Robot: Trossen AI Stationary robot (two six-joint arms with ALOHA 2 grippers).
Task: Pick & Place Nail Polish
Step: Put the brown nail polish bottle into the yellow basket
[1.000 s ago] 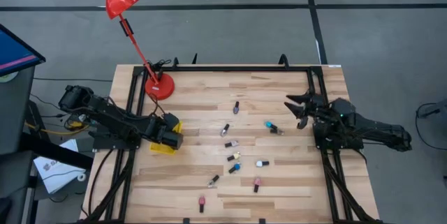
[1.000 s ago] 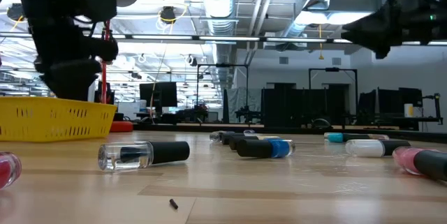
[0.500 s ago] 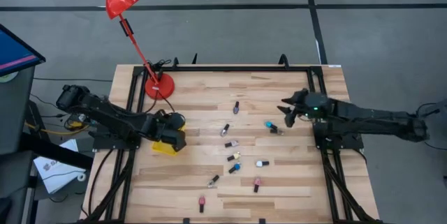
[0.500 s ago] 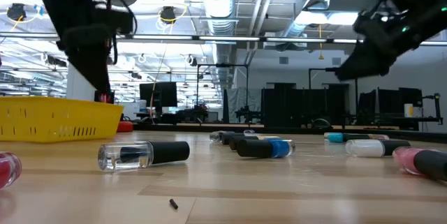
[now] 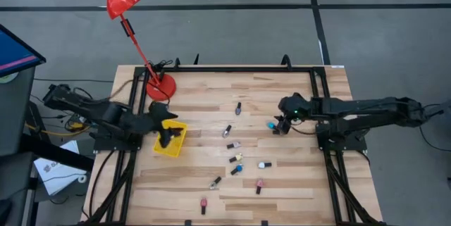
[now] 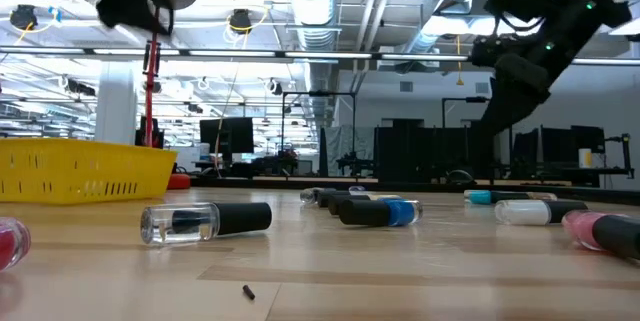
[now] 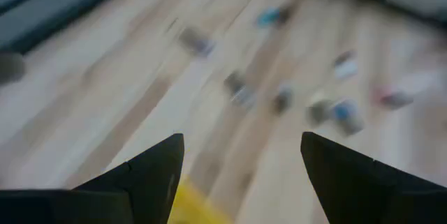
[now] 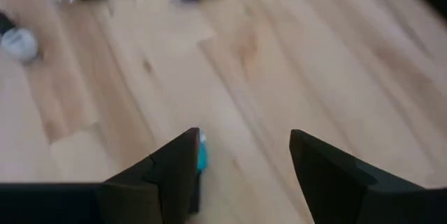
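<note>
Several small nail polish bottles lie on their sides across the middle of the wooden table, among them a teal one [image 5: 272, 125], a white one [image 5: 264, 164] and a pink one [image 5: 258, 186]. My right gripper [image 5: 283, 122] is open and hovers just above the teal bottle [image 8: 201, 153], which shows beside one finger. My left gripper [image 5: 164, 137] is open and empty above the yellow basket [image 5: 173, 143] at the table's left. In the low view a clear bottle with a black cap [image 6: 205, 220] lies just behind the nearest one, a pink-red bottle cut off at the left edge.
A red desk lamp stands with its base [image 5: 161, 86] at the far left of the table. The yellow basket [image 6: 80, 171] stands on the table's left side. Black frame rails run along the left, right and far edges.
My right gripper has reached from the table's right edge toward the middle and gone down over the teal bottle, staying open. My left gripper has risen above the yellow basket. No bottle has moved.
</note>
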